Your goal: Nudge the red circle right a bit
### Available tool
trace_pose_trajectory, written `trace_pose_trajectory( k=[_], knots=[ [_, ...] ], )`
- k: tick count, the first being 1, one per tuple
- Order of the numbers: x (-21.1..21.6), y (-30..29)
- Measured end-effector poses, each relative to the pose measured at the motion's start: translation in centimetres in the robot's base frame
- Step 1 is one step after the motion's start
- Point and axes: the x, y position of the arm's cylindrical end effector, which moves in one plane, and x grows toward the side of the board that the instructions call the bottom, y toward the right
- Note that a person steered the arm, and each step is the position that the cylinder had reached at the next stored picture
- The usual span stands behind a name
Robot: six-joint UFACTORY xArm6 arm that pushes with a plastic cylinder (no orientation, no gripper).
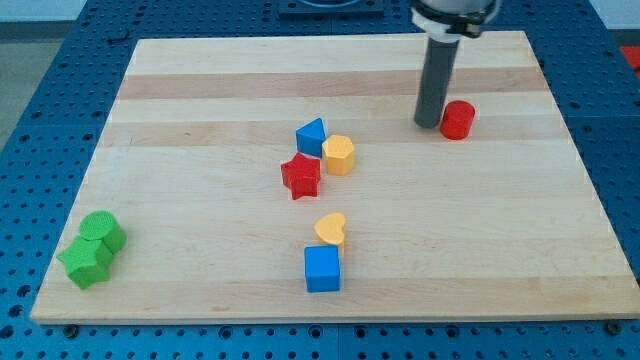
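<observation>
With our rod carrying no claw to open or close, we have my tip [427, 124] just left of the red circle [457, 120] in the frame's upper right.

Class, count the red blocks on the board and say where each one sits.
2. The red circle lies just right of my tip; the red star sits mid-board, below the blue triangle. None look hidden.

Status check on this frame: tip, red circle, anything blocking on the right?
My tip down on the board, just left of the red circle. Contact unclear. Nothing on its right side; other blocks sit well away.
</observation>
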Motion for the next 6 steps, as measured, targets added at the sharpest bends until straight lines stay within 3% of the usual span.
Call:
trace_pose_trajectory(
  k=[2, 6],
  knots=[
    [0.0, 4.6],
    [-0.8, 0.8]
  ],
)
